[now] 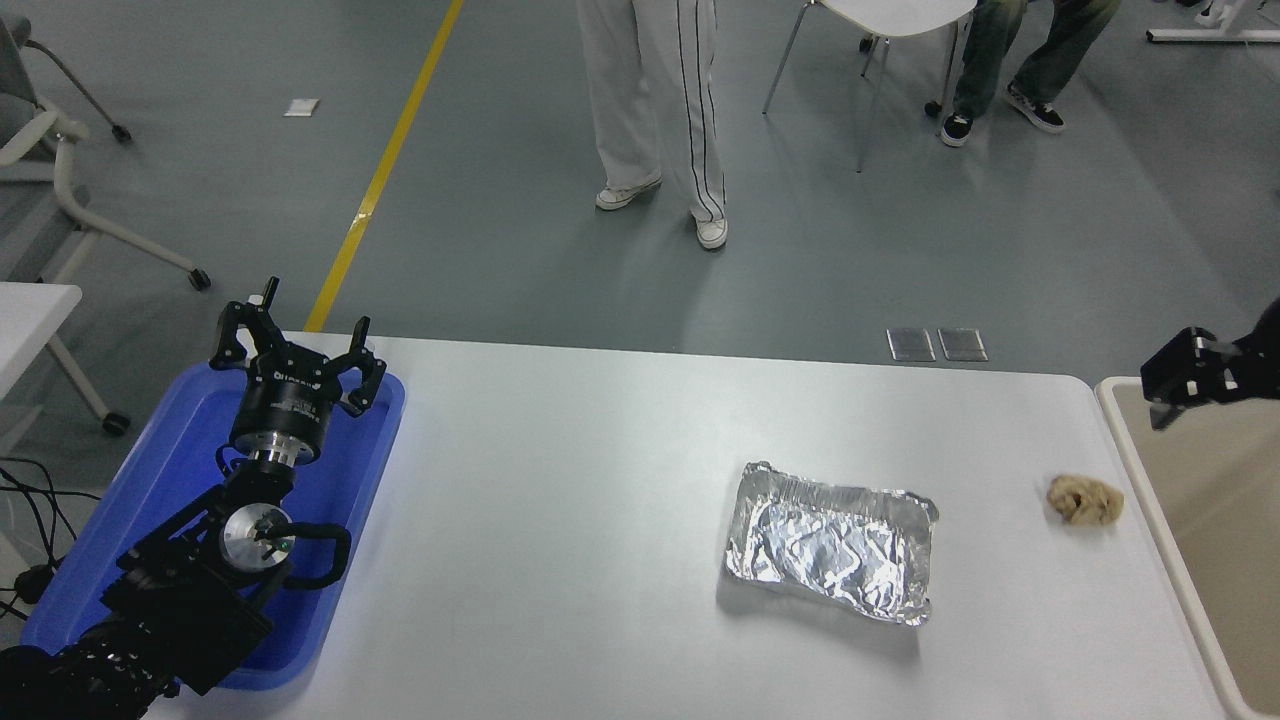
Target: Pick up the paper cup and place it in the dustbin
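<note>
We see our right gripper (pixel 1172 385) at the 3 o'clock edge, up over the far corner of the dustbin (pixel 1130 452). Only a bit of it shows, so we cannot tell if its fingers are open or closed. We cannot see the paper cup anywhere. The dustbin sits just off the counter (pixel 560 480) at 3 to 4 o'clock, and the part of its inside we can see looks plain. A crumpled tan paper ball (pixel 1085 499) lies on the counter just beside the dustbin. A silver foil tray (pixel 832 555) lies toward 4 o'clock from the middle. Our left gripper (pixel 296 345) is at 9 o'clock over a blue tray (pixel 170 470), with its fingers spread open and holding nothing. A person's legs (pixel 655 110) stand on the floor at 12 o'clock.
</note>
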`<state>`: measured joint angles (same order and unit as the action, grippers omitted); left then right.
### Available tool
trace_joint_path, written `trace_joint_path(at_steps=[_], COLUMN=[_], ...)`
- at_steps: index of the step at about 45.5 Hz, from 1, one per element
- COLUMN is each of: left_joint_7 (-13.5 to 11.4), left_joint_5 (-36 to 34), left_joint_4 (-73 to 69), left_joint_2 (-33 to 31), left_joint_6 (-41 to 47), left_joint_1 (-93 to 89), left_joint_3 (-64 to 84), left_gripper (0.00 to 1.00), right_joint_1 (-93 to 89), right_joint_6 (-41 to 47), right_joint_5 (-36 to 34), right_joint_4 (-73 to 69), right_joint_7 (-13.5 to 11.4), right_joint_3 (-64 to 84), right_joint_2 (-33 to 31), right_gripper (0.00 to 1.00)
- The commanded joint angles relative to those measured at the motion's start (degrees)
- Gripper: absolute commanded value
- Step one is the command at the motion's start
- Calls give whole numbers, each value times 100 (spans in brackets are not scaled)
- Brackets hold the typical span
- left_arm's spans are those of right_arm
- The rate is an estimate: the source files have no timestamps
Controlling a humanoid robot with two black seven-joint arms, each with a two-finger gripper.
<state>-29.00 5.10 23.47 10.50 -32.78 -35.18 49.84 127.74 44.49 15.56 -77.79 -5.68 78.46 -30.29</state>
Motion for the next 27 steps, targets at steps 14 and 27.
trace_joint_path(at_steps=[14, 27], left_joint_7=[0, 0], left_joint_5=[-1, -1], left_joint_4=[0, 0], left_joint_2=[-4, -4], left_joint_6=[9, 0], left_joint_1=[-7, -7], left_joint_3=[0, 0], left_gripper=[100, 100], right_joint_1=[295, 269], right_joint_6=[51, 51], right_joint_5=[-71, -71], right_joint_4=[-360, -351], right_joint_7=[-4, -4], right_joint_3=[-340, -393], right_joint_2=[392, 436], right_gripper=[100, 100])
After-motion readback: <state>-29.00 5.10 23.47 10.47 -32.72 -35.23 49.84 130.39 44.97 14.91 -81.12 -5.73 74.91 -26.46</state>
